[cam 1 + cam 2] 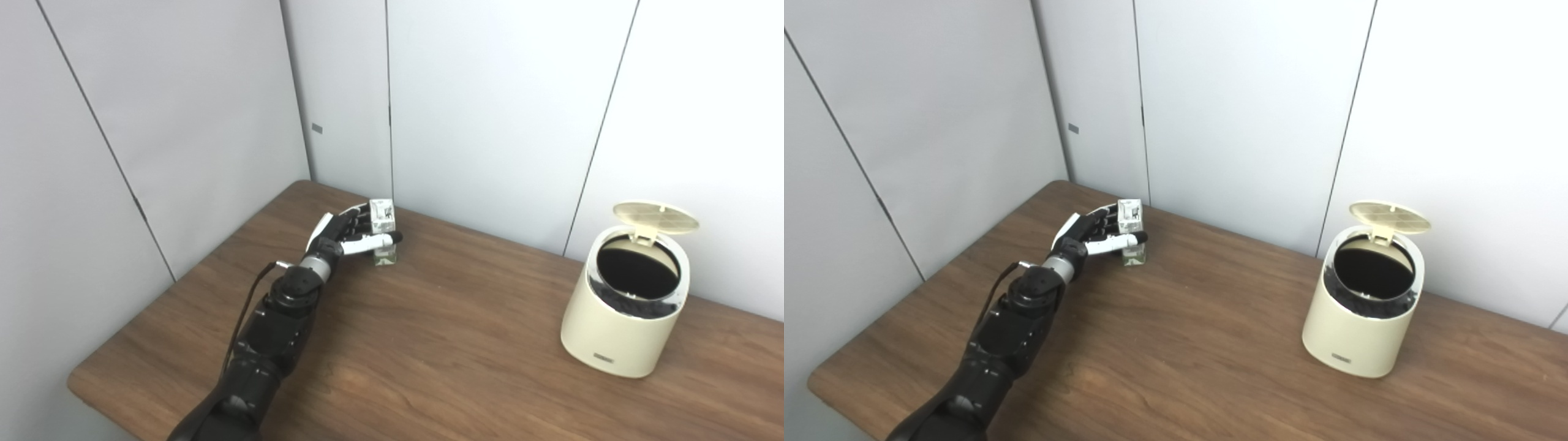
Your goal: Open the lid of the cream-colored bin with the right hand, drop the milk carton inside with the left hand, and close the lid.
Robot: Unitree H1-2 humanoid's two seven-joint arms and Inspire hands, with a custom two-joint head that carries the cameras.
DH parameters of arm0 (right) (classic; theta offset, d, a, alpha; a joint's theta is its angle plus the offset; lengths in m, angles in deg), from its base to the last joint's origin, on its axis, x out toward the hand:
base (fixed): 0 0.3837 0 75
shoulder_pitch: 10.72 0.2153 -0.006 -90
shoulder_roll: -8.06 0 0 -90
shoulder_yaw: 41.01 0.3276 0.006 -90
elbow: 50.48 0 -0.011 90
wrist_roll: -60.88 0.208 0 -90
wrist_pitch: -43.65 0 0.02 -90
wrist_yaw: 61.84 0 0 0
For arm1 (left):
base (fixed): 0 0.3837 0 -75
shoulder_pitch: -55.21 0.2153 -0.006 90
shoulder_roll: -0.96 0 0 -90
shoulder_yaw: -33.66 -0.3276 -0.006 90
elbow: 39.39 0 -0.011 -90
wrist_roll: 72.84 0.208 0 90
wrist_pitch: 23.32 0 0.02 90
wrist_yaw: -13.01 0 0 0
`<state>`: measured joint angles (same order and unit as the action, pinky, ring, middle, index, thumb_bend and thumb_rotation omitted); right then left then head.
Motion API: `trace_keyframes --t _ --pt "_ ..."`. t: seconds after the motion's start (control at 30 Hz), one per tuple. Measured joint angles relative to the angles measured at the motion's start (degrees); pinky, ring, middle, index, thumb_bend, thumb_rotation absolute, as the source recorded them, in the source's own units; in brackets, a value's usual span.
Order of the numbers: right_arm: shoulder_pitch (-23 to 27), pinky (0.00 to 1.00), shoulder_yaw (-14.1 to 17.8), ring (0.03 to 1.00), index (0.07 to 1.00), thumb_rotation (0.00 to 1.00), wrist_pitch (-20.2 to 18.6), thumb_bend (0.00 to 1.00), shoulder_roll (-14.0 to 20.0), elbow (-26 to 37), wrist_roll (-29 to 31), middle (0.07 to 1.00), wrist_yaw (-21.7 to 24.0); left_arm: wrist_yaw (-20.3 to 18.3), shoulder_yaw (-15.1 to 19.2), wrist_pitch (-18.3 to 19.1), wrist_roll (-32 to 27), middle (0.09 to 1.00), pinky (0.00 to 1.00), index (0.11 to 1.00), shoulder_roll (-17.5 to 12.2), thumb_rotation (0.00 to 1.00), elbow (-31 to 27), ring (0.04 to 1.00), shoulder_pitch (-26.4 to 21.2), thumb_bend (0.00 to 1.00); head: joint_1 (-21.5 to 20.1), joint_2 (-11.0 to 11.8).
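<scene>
A small white and green milk carton [384, 233] stands upright on the brown table [441, 331] near its far left edge. My left hand [349, 234] is open around the carton, thumb across its front and fingers behind it; the carton's base looks to rest on the table. The cream-colored bin [625, 312] stands at the right with its round lid [655, 217] flipped up and its dark inside showing; it also shows in the right eye view [1363, 318]. My right hand is not in view.
Grey wall panels [490, 110] rise close behind the table and along its left side. The table's near left corner [79, 383] is rounded. Bare wood lies between the carton and the bin.
</scene>
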<state>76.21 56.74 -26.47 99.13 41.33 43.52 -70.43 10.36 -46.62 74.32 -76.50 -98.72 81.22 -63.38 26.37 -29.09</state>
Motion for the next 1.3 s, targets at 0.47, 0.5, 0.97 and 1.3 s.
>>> trace_keyframes --t 0.47,0.5,0.97,1.3 --pt "-0.56 0.46 0.06 0.686 0.718 0.95 -1.2 0.74 -0.05 0.51 -0.62 0.742 0.11 1.77 2.26 -2.37 -2.01 0.697 0.67 0.656 2.23 0.07 3.28 0.717 -1.36 0.91 0.26 -0.35" --pt "-0.55 0.47 0.06 0.687 0.719 0.95 -1.18 0.74 -0.04 0.49 -0.62 0.742 0.1 3.03 2.65 -2.35 -1.95 0.69 0.66 0.64 2.89 0.06 3.27 0.71 -1.48 0.9 0.26 -0.35" --pt "-0.64 0.47 0.19 0.695 0.728 0.92 -1.67 0.68 0.0 0.72 -0.64 0.751 0.74 11.58 4.32 -4.9 -0.76 0.48 0.49 0.448 8.46 0.0 3.1 0.494 -1.88 0.5 0.35 -1.05" --pt "-1.86 0.49 0.32 0.707 0.734 0.9 -3.76 0.63 0.03 1.77 -0.81 0.757 1.46 11.34 4.23 -6.21 -0.82 0.477 0.46 0.45 8.46 0.0 2.95 0.499 -1.29 0.5 -0.35 -1.05"
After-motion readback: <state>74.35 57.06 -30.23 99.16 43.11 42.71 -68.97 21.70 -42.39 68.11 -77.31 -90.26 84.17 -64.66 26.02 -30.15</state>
